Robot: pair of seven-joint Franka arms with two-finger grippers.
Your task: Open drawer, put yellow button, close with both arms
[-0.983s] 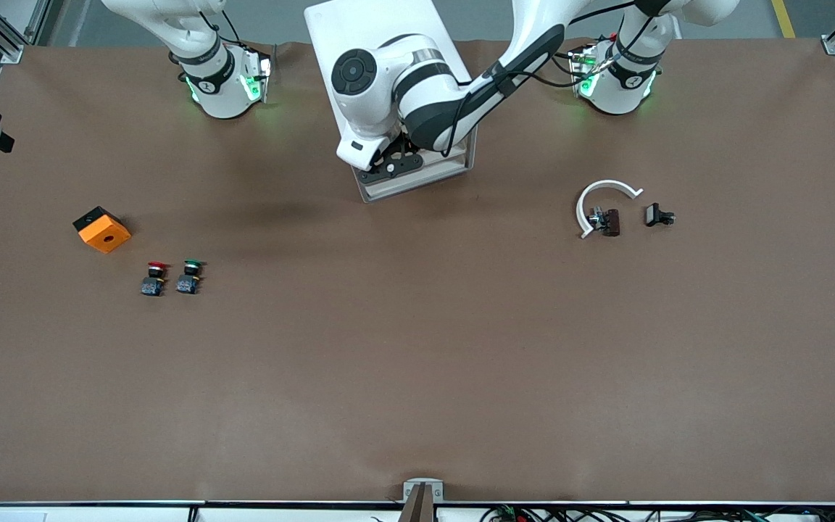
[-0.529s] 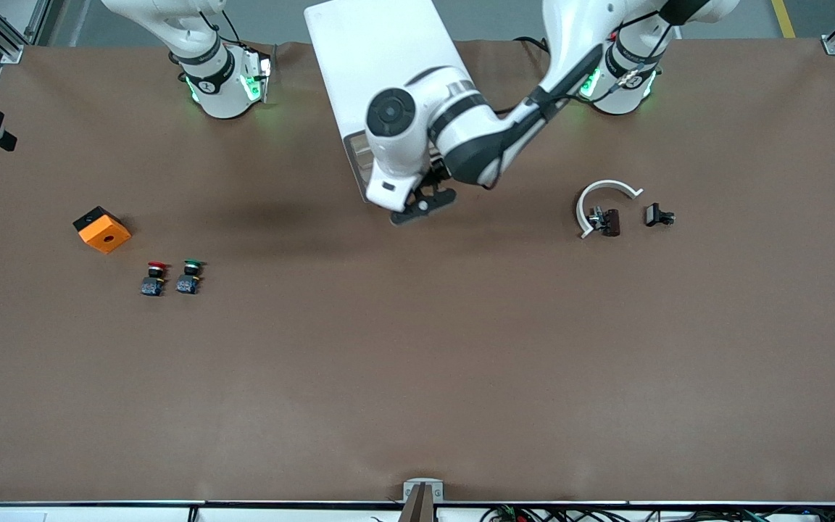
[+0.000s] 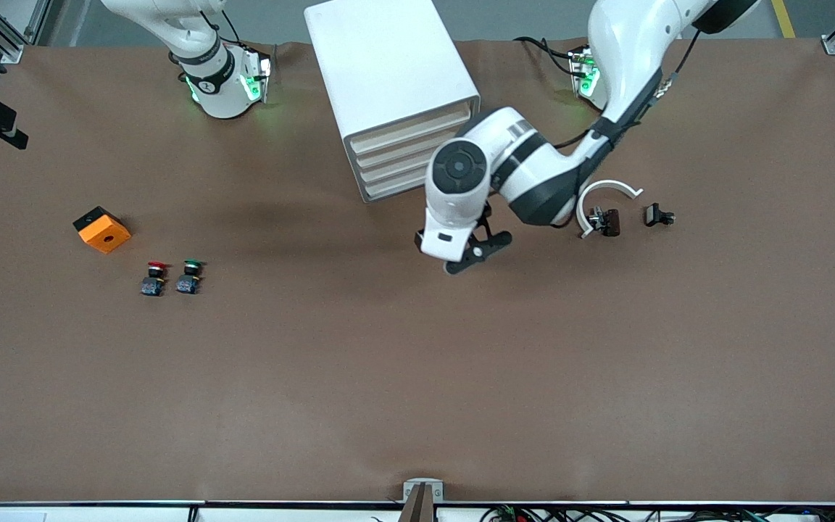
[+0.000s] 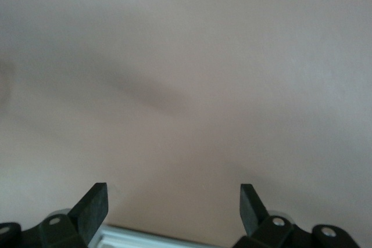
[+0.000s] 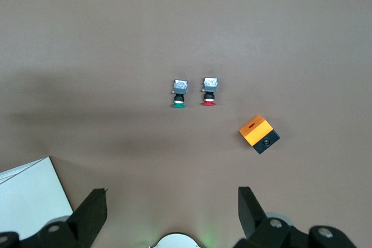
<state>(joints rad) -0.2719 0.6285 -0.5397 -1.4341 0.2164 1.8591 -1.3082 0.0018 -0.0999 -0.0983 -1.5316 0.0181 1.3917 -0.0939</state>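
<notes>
The white cabinet [image 3: 388, 58] stands between the two arm bases. All four beige drawer fronts sit flush, and the top drawer [image 3: 412, 129] is shut. The yellow button is out of view. My left gripper [image 3: 474, 252] hangs over bare table in front of the cabinet. It is open and empty in the left wrist view [image 4: 172, 201], with only table between the fingers. My right gripper [image 5: 172, 201] is open and empty, held high near its base. It is partly in the front view, at the left edge. A corner of the cabinet [image 5: 29, 196] shows in the right wrist view.
A red-capped button [image 3: 156, 278] [image 5: 210, 91], a green-capped button [image 3: 190, 276] [image 5: 179, 94] and an orange box [image 3: 102, 229] [image 5: 259, 134] lie toward the right arm's end. A white curved piece [image 3: 601, 194], a dark part [image 3: 608, 221] and a black clip [image 3: 658, 215] lie toward the left arm's end.
My left gripper has moved from the cabinet's drawer fronts out over the bare table, toward the front camera. All four drawer fronts now show. The right arm has not moved.
</notes>
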